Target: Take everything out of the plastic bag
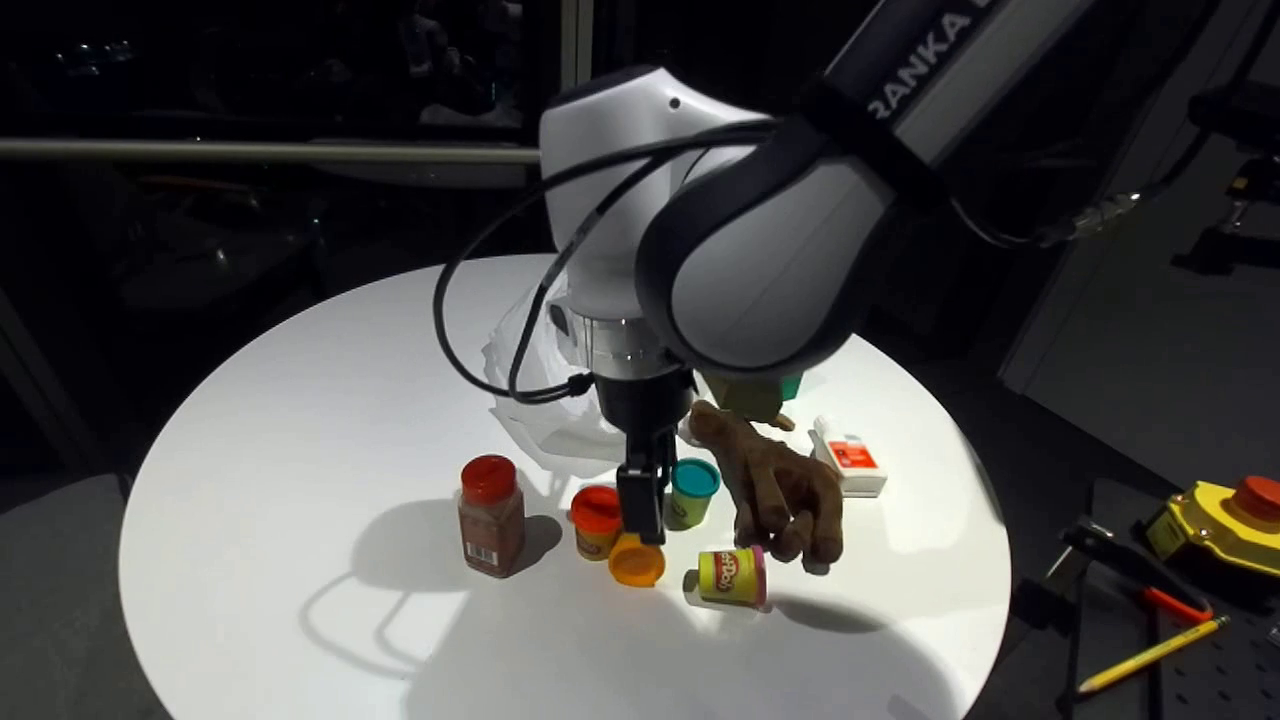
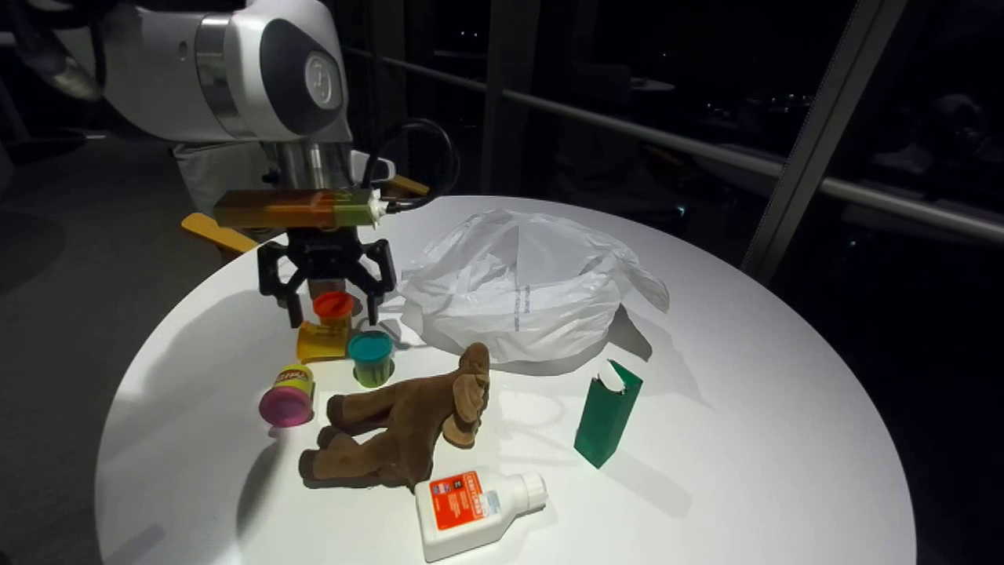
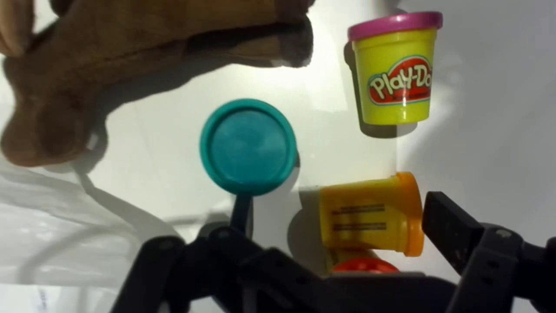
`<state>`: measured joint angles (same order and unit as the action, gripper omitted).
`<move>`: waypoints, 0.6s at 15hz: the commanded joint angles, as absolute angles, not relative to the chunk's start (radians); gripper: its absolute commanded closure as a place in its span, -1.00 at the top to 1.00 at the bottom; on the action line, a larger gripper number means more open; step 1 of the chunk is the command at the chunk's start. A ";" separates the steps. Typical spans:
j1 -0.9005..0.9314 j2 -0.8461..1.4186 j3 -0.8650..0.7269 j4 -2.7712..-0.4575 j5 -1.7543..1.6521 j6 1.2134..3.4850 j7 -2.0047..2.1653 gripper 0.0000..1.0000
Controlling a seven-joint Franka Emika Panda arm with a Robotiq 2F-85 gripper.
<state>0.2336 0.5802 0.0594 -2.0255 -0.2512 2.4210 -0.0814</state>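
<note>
The wrinkled translucent plastic bag (image 2: pixel 525 275) rests on the round table; whether anything is inside cannot be told. My gripper (image 3: pixel 341 206) is open above a yellow cup with an orange lid (image 3: pixel 369 213), which lies on its side below the spread fingers. Beside that cup, a red-lidded cup (image 2: pixel 334 304) is upright and partly covered by the gripper in the wrist view. A teal-lidded cup (image 3: pixel 248 147) stands close to one fingertip. Also outside the bag are a pink-lidded cup (image 3: pixel 397 74) on its side, a brown plush toy (image 2: pixel 408 424), a white bottle (image 2: pixel 471 506) and a green box (image 2: pixel 608 420).
A jar with a red cap (image 1: pixel 490 520) stands upright on the table, apart from the cups. Beyond the rim of the white table (image 1: pixel 300 600), a yellow box with a red button (image 1: pixel 1225 525) and a pencil (image 1: pixel 1150 655) lie on a dark surface.
</note>
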 commanded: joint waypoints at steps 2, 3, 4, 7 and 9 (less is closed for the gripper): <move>0.153 0.421 0.072 -2.053 -0.219 2.211 -0.149 1.00; 0.124 0.380 0.079 -2.066 -0.200 2.190 -0.183 1.00; 0.107 0.361 0.078 -2.062 -0.190 2.168 -0.202 1.00; 0.043 0.273 0.086 -2.100 -0.107 2.170 -0.296 1.00; 0.009 0.227 0.087 -2.137 -0.048 2.192 -0.365 1.00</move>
<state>0.0640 0.3254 0.0668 -2.0569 -0.1309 2.1731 -0.2724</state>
